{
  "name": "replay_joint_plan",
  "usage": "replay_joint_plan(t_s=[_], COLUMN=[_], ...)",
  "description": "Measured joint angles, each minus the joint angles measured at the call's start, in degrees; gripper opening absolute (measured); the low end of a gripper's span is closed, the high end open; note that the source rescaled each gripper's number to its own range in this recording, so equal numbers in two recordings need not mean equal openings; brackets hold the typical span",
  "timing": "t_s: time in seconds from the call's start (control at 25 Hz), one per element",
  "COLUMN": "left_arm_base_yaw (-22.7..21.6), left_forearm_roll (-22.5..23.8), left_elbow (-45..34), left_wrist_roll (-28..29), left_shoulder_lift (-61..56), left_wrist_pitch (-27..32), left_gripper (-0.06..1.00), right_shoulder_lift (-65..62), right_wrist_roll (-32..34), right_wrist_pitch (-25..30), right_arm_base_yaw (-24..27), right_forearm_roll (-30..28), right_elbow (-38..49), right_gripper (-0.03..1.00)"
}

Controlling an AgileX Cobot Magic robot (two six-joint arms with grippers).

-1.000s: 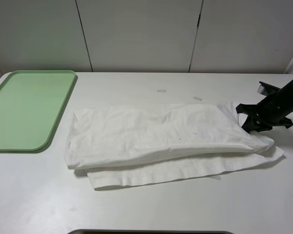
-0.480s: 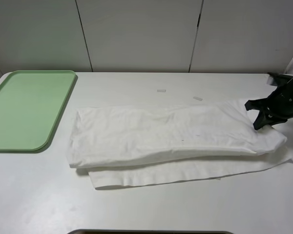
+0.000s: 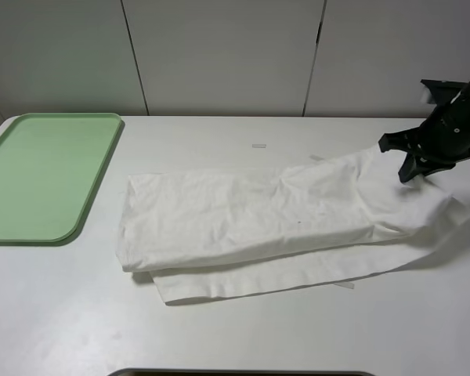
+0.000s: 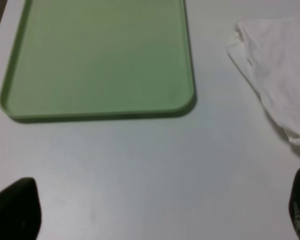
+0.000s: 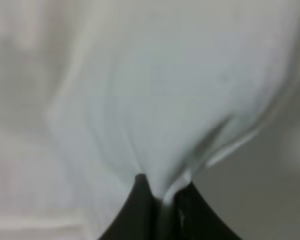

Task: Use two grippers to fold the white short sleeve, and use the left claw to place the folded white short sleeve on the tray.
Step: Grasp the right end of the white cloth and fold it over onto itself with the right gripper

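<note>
Your right wrist view is blurred: the white short sleeve (image 5: pixel 155 100) fills it, pinched in the right gripper (image 5: pixel 162 197). Of your left claw (image 4: pixel 157 212) only two dark fingertips (image 4: pixel 15 210) show. From high up, the tray (image 3: pixel 47 172) at the tabletop's (image 3: pixel 243 329) far left corner is cropped; the dark shape (image 3: pixel 243 373) at its near edge is unidentifiable.

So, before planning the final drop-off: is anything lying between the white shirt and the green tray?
Nothing visible. Only a bare strip of table separates the left edge of the white short sleeve from the tray. A small tape strip lies behind the shirt, off that path.
</note>
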State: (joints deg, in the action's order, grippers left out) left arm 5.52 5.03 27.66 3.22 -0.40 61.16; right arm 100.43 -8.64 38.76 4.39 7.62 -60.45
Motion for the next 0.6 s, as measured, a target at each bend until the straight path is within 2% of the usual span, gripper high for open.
replay_joint_plan(t_s=[0.12,0.36,0.6], left_arm_base_yaw=[0.0,0.0,0.0], left_forearm_roll=[0.0,0.0,0.0], left_elbow=[0.0,0.0,0.0], left_wrist_roll=[0.0,0.0,0.0], left_shoulder_lift=[0.0,0.0,0.0], left_wrist_pitch=[0.0,0.0,0.0], left_gripper=[1.0,1.0,1.0], right_shoulder_lift=[-0.09,-0.09,0.32], right_wrist_roll=[1.12,6.07,6.44], right_wrist_pitch=[0.99,0.84,0.17], right_arm_base_yaw=[-2.73,-13.43,-17.01], right_forearm_roll=[-0.17,0.55,2.55], right_elbow=[0.0,0.0,0.0], right_gripper=[0.06,0.06,0.06])
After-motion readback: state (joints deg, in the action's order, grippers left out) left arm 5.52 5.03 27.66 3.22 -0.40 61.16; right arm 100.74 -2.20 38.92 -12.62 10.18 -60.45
